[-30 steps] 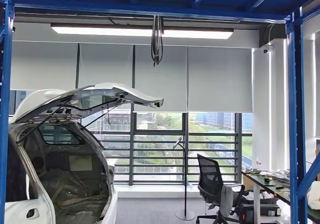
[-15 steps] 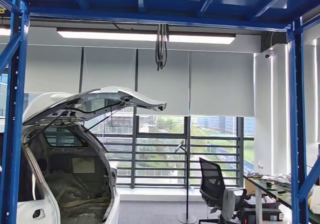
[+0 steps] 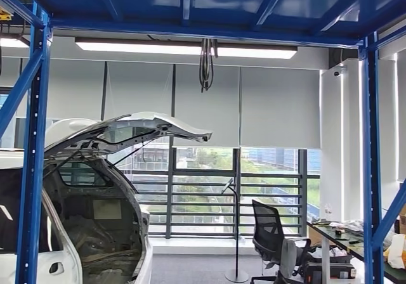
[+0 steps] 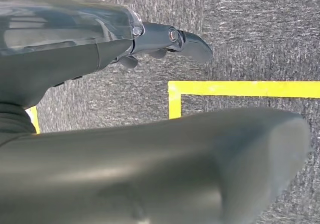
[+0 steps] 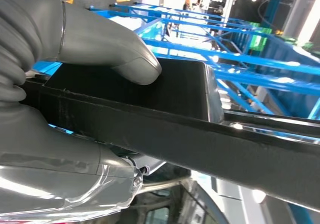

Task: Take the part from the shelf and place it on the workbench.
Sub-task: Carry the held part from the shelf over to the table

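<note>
**Black part in right hand, workbench off to the right**

Black, long and flat-sided, the part (image 5: 181,119) sits in the robot's right hand (image 5: 71,109): thumb pressed on its top face, fingers under it, so the hand is closed on the part. Its long axis runs out from the hand, across the wrist cam's view, w/ blue shelving (image 5: 241,39) beyond it.

Left hand (image 4: 124,134) hangs over grey carpet (image 4: 245,34) marked w/ yellow tape (image 4: 241,89). It holds nothing; thumb and a dark finger lie stretched out and apart.

Head view looks forward through a blue steel frame (image 3: 371,157): white car (image 3: 86,220) w/ its hatch raised at left, office chair (image 3: 270,236) in front of the windows, and a cluttered tabletop (image 3: 352,239) at the far right edge, partly behind the frame post.

Judgement: part is off the shelf, carrying stage. If that tabletop is the workbench, it lies ahead and to the right, well apart from the hand — the right arm's side, so the part's far end would lead in.
</note>
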`<state>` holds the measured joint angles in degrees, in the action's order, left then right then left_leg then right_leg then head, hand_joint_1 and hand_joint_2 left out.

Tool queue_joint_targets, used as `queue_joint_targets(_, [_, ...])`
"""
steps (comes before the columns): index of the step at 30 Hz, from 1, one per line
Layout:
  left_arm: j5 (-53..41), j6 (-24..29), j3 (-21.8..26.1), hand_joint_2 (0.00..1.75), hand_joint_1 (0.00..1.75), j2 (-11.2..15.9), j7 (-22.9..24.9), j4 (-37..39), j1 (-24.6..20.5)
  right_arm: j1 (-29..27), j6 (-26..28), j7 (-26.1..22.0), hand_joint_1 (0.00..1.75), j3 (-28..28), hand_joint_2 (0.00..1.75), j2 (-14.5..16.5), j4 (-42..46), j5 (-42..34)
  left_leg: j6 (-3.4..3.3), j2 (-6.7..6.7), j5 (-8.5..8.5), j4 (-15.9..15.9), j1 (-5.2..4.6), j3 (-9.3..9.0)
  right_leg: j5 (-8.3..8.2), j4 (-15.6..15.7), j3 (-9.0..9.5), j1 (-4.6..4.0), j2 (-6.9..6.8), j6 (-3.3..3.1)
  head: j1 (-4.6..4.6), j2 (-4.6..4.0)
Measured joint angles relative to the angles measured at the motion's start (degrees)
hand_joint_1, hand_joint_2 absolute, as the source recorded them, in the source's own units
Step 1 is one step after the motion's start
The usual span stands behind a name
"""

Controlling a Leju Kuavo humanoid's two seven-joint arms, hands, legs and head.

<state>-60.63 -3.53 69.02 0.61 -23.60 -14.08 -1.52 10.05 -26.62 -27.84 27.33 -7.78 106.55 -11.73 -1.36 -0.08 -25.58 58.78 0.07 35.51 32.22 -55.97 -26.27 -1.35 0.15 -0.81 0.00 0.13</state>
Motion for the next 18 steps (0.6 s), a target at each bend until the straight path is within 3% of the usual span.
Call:
queue_joint_targets(2, [-0.14, -0.03, 0.01, 1.75, 0.0, 0.01, -0.28, 0.0, 0.05, 0.05, -0.11, -0.11, 1.75, 0.06, 1.75, 0.04, 0.15, -0.15, 0.63, -0.05, 0.24, -0.01, 0.17, 0.37, -0.95, 0.62, -0.33, -0.04, -0.15, -0.35, 0.0, 0.0])
queue_joint_targets(3, [-0.19, -0.04, 0.01, 1.75, 0.0, 0.02, -0.5, 0.0, 0.09, 0.1, -0.17, -0.16, 1.75, 0.1, 1.75, 0.11, 0.22, -0.19, 0.88, -0.09, -0.82, 0.67, 0.18, 0.72, -1.57, 0.94, -0.65, 0.07, -0.32, -0.64, 0.0, 0.0])
queue_joint_targets(5, [-0.23, -0.05, 0.04, 1.75, 0.0, 0.08, -0.88, 0.0, 0.1, 0.19, -0.22, -0.31, 1.75, 0.18, 1.75, 0.36, 0.42, -0.16, 1.33, -0.15, -5.6, 4.98, 0.26, 2.08, -2.83, 1.3, -1.74, 0.39, -0.66, -1.08, 0.0, 0.0])
queue_joint_targets(7, [-0.15, -0.02, 0.09, 1.75, 0.0, 0.19, -1.17, 0.0, 0.05, 0.18, -0.22, -0.38, 1.75, 0.26, 1.75, 0.67, 0.56, -0.02, 1.86, -0.14, -10.09, 12.02, 0.51, 3.58, -3.8, 1.11, -3.21, 0.45, -0.79, -1.2, 0.0, 0.0])
queue_joint_targets(8, [-0.08, 0.0, 0.15, 1.75, 0.0, 0.27, -1.32, 0.0, 0.04, 0.19, -0.22, -0.39, 1.75, 0.32, 1.75, 0.82, 0.6, 0.04, 2.13, -0.14, -10.61, 14.56, 0.67, 3.73, -4.28, 0.96, -3.97, 0.5, -0.87, -1.11, 0.0, 0.0])
queue_joint_targets(9, [0.0, 0.02, 0.24, 1.75, 0.0, 0.32, -1.45, 0.0, 0.04, 0.22, -0.22, -0.39, 1.75, 0.39, 1.75, 0.96, 0.63, 0.05, 2.42, -0.13, -9.87, 15.5, 0.87, 3.17, -4.74, 0.72, -4.8, 0.59, -0.91, -0.95, 0.0, 0.0])
queue_joint_targets(10, [0.07, 0.03, 0.37, 1.75, 0.0, 0.39, -1.57, 0.0, 0.04, 0.27, -0.2, -0.39, 1.75, 0.45, 1.75, 1.08, 0.66, 0.02, 2.7, -0.13, -8.25, 14.43, 1.1, 1.75, -5.11, 0.35, -5.67, 0.72, -0.92, -0.73, 0.0, 0.0])
queue_joint_targets(12, [0.1, 0.03, 0.57, 1.75, 0.0, 0.54, -1.75, -0.01, -0.02, 0.42, -0.17, -0.38, 1.75, 0.51, 1.75, 1.3, 0.75, -0.25, 3.31, -0.14, -5.63, 7.61, 1.57, -3.16, -5.53, -0.93, -7.45, 0.93, -0.89, -0.22, 0.0, 0.0])
queue_joint_targets(14, [-0.07, 0.02, 0.63, 1.75, 0.0, 0.68, -1.85, -0.02, -0.08, 0.63, -0.16, -0.39, 1.75, 0.5, 1.75, 1.42, 0.98, -0.67, 3.1, -0.29, -5.83, 1.24, 1.67, -6.99, -5.92, -2.31, -8.94, 0.95, -0.82, 0.44, -0.01, 0.0])
queue_joint_targets(15, [-0.23, -0.01, 0.63, 1.75, 0.0, 0.74, -1.87, -0.02, -0.09, 0.74, -0.17, -0.41, 1.75, 0.47, 1.75, 1.42, 1.09, -0.9, 2.85, -0.37, -6.33, -0.19, 1.58, -7.61, -6.24, -2.74, -9.51, 0.9, -0.78, 0.81, -0.01, 0.0])
queue_joint_targets(17, [-0.5, -0.05, 0.65, 1.75, 0.0, 0.86, -1.91, -0.02, -0.03, 0.77, -0.31, -0.5, 1.75, 0.32, 1.75, 1.38, 1.15, -1.3, 1.97, -0.36, -6.3, -0.53, 1.49, -7.01, -6.71, -3.09, -10.29, 1.01, -0.68, 1.53, -0.01, 0.0])
queue_joint_targets(18, [-0.63, -0.08, 0.65, 1.75, 0.0, 0.93, -1.96, -0.02, -0.01, 0.73, -0.47, -0.56, 1.75, 0.19, 1.75, 1.34, 1.15, -1.45, 1.43, -0.26, -5.94, -0.55, 1.5, -6.54, -5.88, -3.65, -10.7, 1.09, -0.6, 1.81, -0.01, 0.0])
